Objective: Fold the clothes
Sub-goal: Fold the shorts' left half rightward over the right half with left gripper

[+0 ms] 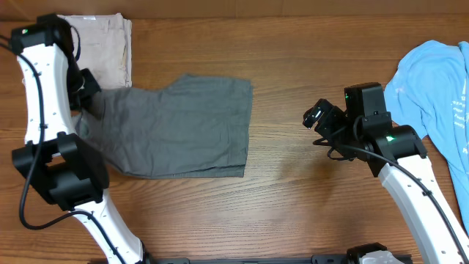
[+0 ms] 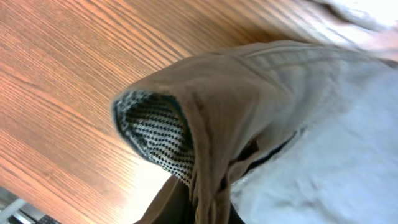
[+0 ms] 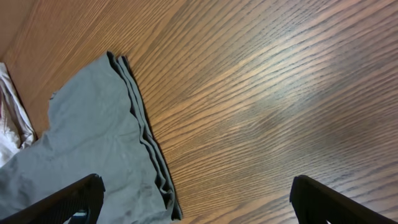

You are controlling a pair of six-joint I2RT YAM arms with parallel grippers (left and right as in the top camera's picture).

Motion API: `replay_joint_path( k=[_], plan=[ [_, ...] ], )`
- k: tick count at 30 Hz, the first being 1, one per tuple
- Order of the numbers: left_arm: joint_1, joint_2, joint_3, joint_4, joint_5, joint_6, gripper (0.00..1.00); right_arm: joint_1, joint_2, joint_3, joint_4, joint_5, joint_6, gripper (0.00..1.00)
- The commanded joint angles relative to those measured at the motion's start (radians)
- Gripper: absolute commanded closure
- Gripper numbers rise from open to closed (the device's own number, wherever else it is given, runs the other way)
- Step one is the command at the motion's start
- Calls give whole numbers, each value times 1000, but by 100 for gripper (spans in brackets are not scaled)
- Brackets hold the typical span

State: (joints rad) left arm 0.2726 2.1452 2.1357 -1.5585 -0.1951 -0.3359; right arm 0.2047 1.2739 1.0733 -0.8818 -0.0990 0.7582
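My left claw point(image 1: 88, 95) is pinched shut on the edge of the grey shorts point(image 1: 179, 125), at nine o'clock on the table point(image 1: 293, 205), so I can lift and fold them. My right claw point(image 1: 316, 117) hangs wide open at three o'clock, holding nothing.

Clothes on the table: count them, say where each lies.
3. Grey shorts left of centre; beige shorts at the top-left corner; light-blue T-shirt at the right edge. Others may hide underneath.

Right pincer point(image 3: 199, 199) spread wide over wood table point(image 3: 280, 93); grey shorts point(image 3: 93, 143) at left.
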Motion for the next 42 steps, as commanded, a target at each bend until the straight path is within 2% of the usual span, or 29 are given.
replay_joint_path(
  k=[1, 16, 22, 30, 42],
  plan=[
    [-68, -2, 76, -42, 60, -26, 96, 3, 27, 3, 14, 12, -7, 0],
    [-439, -2, 153, -121, 46, -16, 96, 4, 306, -33, 148, 4, -7, 0],
    [-547, -1, 150, -120, 47, -48, 96, 3, 348, -33, 172, -10, -8, 0],
    [-589, 2, 101, -71, 113, -54, 94, 3, 349, -33, 172, -11, -7, 0],
    [-597, 2, -96, 31, 127, -53, 92, 3, 349, -33, 179, -11, -6, 0]
  ],
)
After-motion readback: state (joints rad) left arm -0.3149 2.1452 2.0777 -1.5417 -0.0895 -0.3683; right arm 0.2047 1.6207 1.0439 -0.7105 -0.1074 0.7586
